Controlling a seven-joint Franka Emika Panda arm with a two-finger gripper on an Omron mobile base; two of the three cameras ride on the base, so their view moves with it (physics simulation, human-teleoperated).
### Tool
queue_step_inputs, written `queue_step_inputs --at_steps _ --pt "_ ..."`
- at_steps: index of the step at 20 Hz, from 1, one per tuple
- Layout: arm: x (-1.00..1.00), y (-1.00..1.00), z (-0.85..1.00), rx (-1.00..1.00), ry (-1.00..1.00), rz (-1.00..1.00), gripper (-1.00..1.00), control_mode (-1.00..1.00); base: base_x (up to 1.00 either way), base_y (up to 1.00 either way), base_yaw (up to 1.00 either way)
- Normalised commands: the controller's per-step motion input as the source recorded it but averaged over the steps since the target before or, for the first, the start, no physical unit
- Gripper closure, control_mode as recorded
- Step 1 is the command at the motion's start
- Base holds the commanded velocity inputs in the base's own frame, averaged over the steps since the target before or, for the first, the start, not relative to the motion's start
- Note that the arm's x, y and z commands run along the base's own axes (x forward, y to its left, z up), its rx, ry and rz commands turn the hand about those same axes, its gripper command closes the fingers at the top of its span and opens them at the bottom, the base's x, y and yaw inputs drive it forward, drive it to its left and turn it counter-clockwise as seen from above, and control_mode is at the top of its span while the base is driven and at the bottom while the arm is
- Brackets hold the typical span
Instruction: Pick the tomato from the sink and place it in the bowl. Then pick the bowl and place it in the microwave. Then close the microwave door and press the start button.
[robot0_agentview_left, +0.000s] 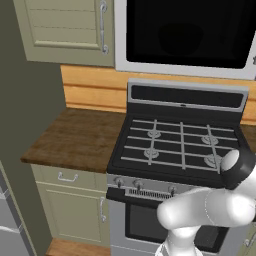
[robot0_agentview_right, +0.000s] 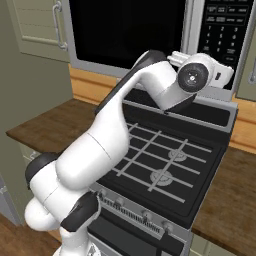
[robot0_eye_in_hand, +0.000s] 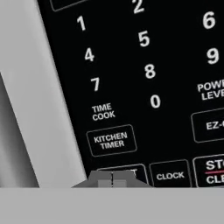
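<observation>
- Now the gripper (robot0_eye_in_hand: 112, 178), fingertips pressed together and holding nothing, sits against the microwave (robot0_agentview_right: 220, 30) button panel, just below KITCHEN TIMER (robot0_eye_in_hand: 111, 140).
- Judged rigid, the partly hidden button beneath needs a light, square press, not a grasp.
- Left of the panel, the microwave door (robot0_agentview_left: 185, 35) looks closed.

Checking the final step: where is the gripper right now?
The gripper is at the microwave's button panel, its shut fingertips at the bottom-row button left of CLOCK, below KITCHEN TIMER.
</observation>
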Motion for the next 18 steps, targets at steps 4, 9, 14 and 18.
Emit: queue_step_inputs --at_steps 4,9,14,18 --pt "0.4 -0.12 -0.11 0.03 0.0 0.08 1.0 -1.0 0.0 0.0 0.0" --pt "0.36 -0.09 -0.23 0.06 0.0 0.09 1.0 -1.0 0.0 0.0 0.0" --pt "-0.36 0.17 -0.01 0.04 -0.05 0.01 1.0 -1.0 0.0 0.0 0.0" --pt "-0.58 0.51 0.0 0.0 -0.05 -0.04 1.0 -1.0 0.0 0.0 0.0"
